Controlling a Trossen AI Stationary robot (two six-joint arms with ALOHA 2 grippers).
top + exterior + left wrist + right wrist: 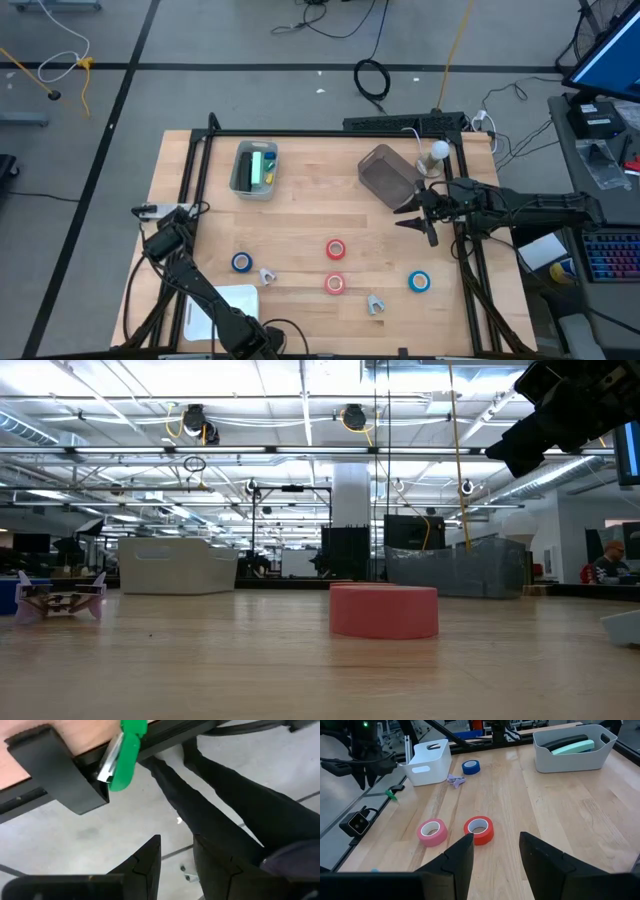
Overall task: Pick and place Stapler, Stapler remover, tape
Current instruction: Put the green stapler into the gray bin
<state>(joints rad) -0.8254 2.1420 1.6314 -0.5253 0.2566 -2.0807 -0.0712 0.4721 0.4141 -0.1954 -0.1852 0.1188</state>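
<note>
While the right gripper [418, 212] hovers spread: red tape roll [335, 249] pending.
Roll lies toward table centre from it; left gripper [152, 236], parted, is farther.

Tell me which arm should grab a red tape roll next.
Right, probably. The right gripper hangs over the table with open jaws, and its wrist view faces the red tape rolls. The left gripper sits off the table's near edge, pointed at the floor.

Big open lab/workshop: strip-lit ceiling [250, 400], floor cables [372, 78], wood bench [310, 215].
</note>
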